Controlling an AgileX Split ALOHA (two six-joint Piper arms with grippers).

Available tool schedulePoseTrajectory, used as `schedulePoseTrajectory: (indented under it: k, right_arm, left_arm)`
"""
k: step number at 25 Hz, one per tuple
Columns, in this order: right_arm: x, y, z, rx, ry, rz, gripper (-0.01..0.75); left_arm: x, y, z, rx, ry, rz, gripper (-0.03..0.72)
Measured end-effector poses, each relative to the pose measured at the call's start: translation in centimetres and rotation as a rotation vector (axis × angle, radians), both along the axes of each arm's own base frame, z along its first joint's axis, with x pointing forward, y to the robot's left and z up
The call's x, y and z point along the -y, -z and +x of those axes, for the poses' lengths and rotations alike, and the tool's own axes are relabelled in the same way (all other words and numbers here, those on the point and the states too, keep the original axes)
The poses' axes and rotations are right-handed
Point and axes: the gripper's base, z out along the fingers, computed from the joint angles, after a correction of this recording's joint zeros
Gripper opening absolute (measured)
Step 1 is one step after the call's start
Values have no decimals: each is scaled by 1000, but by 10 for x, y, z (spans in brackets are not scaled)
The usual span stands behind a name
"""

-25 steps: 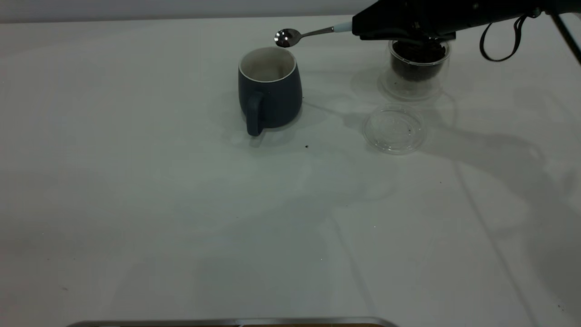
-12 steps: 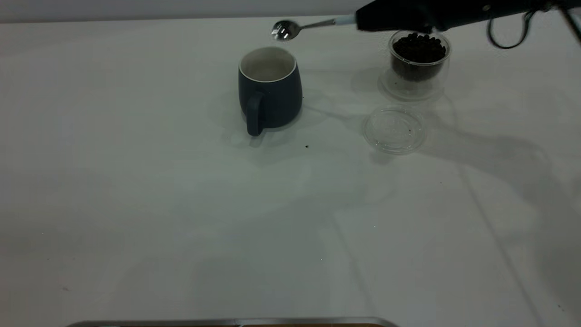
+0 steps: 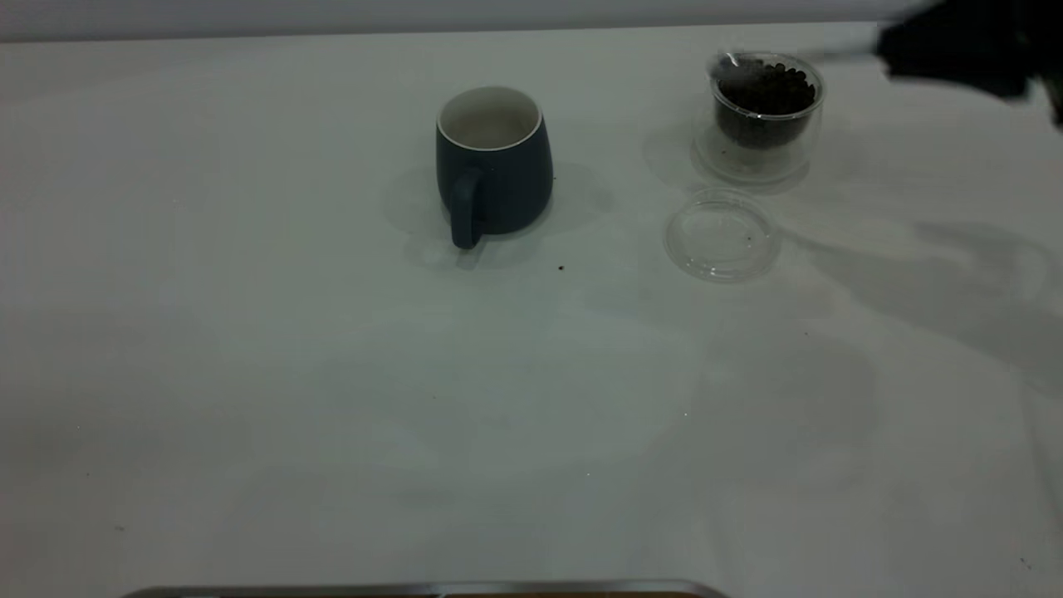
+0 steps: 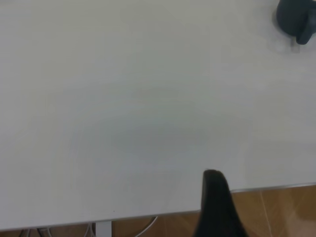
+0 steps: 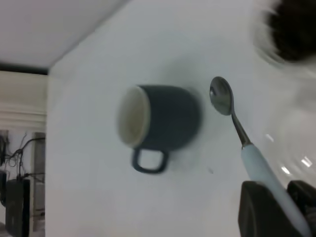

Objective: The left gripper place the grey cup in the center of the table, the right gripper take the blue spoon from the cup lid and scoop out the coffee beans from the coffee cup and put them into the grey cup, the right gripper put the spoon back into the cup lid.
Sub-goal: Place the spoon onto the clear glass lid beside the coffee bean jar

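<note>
Grey cup [image 3: 493, 161] already set mid-desk [image 3: 332, 374], upright, handle toward the camera, well apart from the right tool [image 3: 963, 51]. Blue spoon [image 5: 242, 136] off the cup lid [image 3: 721, 235] and clamped by its pale handle in the right tool; long axis running straight out from the tool, bowl leading, now near the coffee cup [image 3: 766, 108]. Spoon bowl looks bare. Probably carrying the spoon back to the cup lid now; only returning the spoon remains. Left tool [image 4: 217, 205] parked at the desk edge; grip unreadable.
</note>
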Motion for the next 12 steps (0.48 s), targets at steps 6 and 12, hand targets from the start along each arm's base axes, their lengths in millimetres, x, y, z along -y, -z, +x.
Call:
schedulePoseTrajectory:
  k: [6,12]
  right_arm:
    - [10,31,-12,-134,31,29,112]
    - [10,66,-9,-211,31,68,112]
  left_arm:
    - [0,0,0,0,0,0,555]
    - [0,0,0,0,0,0,555]
